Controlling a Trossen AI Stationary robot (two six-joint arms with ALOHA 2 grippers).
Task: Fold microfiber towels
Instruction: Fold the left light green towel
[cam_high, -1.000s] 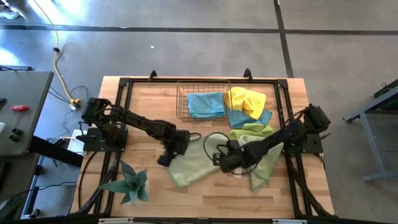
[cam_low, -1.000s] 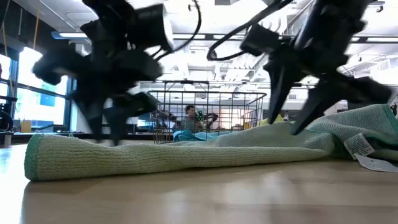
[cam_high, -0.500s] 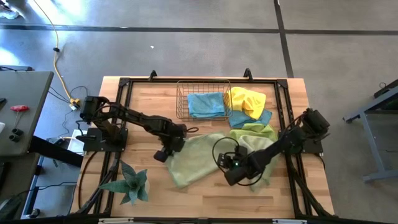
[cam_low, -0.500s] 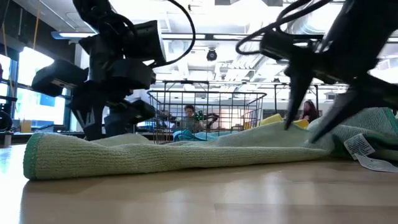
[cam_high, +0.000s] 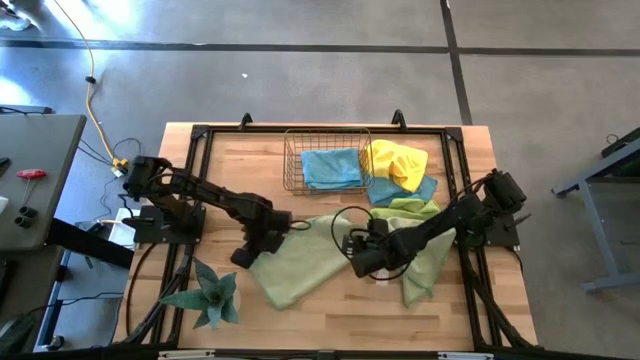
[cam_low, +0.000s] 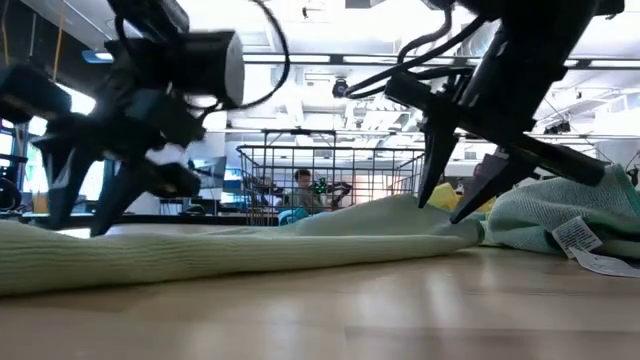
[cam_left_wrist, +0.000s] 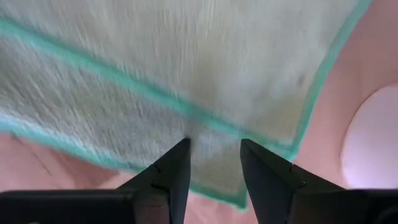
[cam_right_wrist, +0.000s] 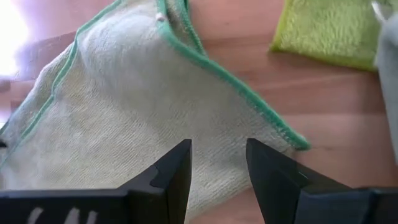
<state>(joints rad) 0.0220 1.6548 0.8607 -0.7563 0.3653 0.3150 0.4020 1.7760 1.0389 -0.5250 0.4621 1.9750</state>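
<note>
- My left gripper (cam_left_wrist: 210, 163) has its jaws apart with an empty gap between them; the tips sit just over the near, teal-trimmed edge of the pale green towel (cam_left_wrist: 186, 68), and I cannot tell whether they touch it.
- My right gripper (cam_right_wrist: 216, 163) also has its jaws apart, with nothing pinched between them; below them lies the same towel's cloth, close to a hemmed edge that runs slantwise across bare wood.
- From above I see the left gripper (cam_high: 247, 254) at the pale green towel's (cam_high: 300, 262) left corner and the right gripper (cam_high: 356, 262) at its right side, the towel spread flat between the two.
- At table height the towel (cam_low: 200, 255) lies low along the wood, rising to a small ridge under the right gripper (cam_low: 440, 205); the left gripper (cam_low: 90, 200) stands over its other end.
- A second pale green towel (cam_high: 425, 265) lies crumpled under my right arm, its white tag (cam_low: 580, 238) showing.
- Further back lie a lime green towel (cam_high: 405, 207), a light blue towel (cam_high: 390, 190) and on top a yellow towel (cam_high: 395, 163).
- Another light blue towel (cam_high: 330, 168) lies in the wire basket (cam_high: 292, 160) at the table's (cam_high: 330, 320) far edge.
- A spiky green plant (cam_high: 208, 292) stands at the near left corner.
</note>
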